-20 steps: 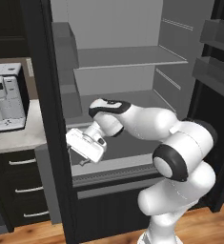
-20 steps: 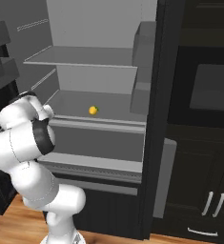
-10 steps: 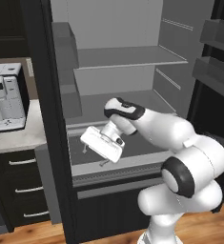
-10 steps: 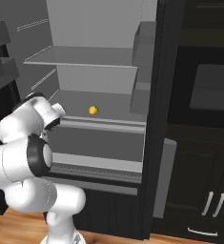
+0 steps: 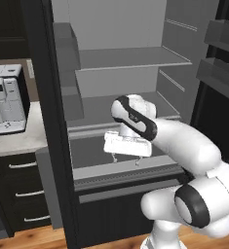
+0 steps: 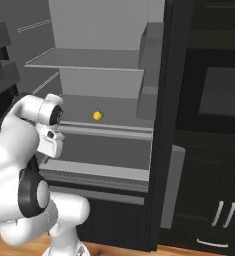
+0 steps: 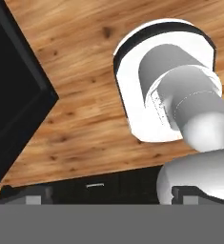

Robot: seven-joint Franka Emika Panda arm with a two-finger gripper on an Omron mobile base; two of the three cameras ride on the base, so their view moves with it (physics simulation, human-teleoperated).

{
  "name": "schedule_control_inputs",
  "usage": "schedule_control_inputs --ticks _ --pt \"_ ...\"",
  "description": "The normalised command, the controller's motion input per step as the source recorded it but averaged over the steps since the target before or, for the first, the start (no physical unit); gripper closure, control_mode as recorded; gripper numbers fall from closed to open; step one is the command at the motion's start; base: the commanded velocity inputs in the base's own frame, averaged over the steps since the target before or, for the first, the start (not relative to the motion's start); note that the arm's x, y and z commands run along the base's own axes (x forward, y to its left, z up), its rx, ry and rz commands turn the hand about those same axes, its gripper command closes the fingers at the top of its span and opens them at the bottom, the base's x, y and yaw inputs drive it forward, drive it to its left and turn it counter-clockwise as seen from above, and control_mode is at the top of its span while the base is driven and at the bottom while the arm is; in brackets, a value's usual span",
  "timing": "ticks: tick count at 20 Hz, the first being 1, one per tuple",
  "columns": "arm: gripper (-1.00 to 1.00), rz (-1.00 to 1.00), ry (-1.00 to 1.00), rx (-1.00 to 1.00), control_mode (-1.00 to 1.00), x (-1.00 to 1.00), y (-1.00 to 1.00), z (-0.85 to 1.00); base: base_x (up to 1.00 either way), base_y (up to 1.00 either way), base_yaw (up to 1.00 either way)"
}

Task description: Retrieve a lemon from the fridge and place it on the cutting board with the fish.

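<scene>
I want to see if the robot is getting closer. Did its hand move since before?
Yes. The hand has swung right across the open fridge, away from the left door edge, toward the middle, with its fingers pointing down. The lemon stayed on its shelf.

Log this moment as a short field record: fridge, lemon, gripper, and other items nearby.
fridge: doors open, light grey shelves exposed
lemon: lies alone on the lower shelf, towards its front edge
gripper: in front of the open fridge, pointing down at the floor, away from the lemon
fingers: parted, nothing between them; two tips
contact: none between gripper and lemon
coffee machine: on the counter left of the fridge
</scene>
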Motion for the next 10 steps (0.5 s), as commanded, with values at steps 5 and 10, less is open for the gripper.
schedule_control_inputs --ticks 5,10 --pt "-1.0 0.37 -0.59 -0.15 -1.0 -0.17 -1.0 0.01 0.0 0.0 0.0" --pt "-1.0 0.08 -0.43 0.07 -1.0 -0.22 -0.8 0.08 0.0 0.0 0.0"
